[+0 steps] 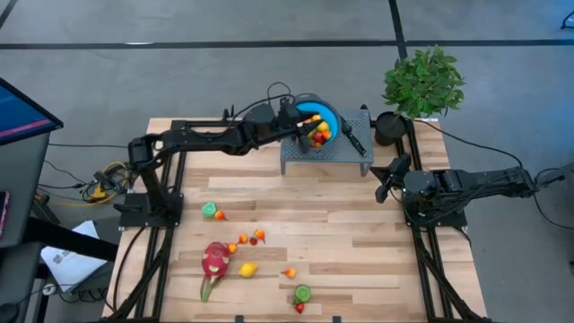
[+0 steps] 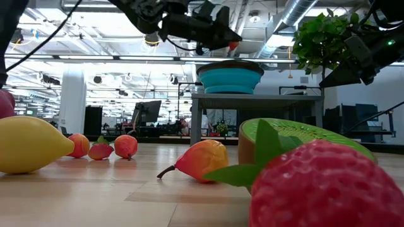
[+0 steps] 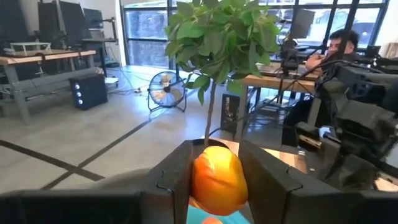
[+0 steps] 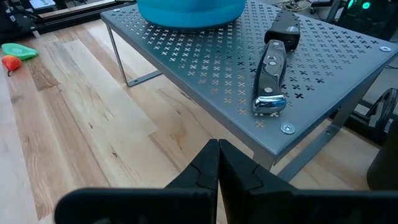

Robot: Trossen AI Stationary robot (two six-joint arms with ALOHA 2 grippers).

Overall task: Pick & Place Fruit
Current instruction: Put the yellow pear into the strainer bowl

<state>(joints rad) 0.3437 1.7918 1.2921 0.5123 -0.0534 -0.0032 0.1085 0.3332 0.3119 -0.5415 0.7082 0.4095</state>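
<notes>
Your left gripper (image 1: 309, 123) clamps orange fruit (image 3: 216, 176) over blue bowl (image 1: 327, 114), poised for drop; right gripper (image 1: 384, 190) closed, empty, parked beside rack (image 1: 352, 154).

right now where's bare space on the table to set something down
Bare wood lies between the grey metal stand and the fruit, and along the right side near the right gripper. The front left, around the dragon fruit, is crowded.

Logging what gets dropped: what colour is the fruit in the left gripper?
Orange-yellow fruit, clamped in the left gripper; clearest in the left wrist view.
</notes>
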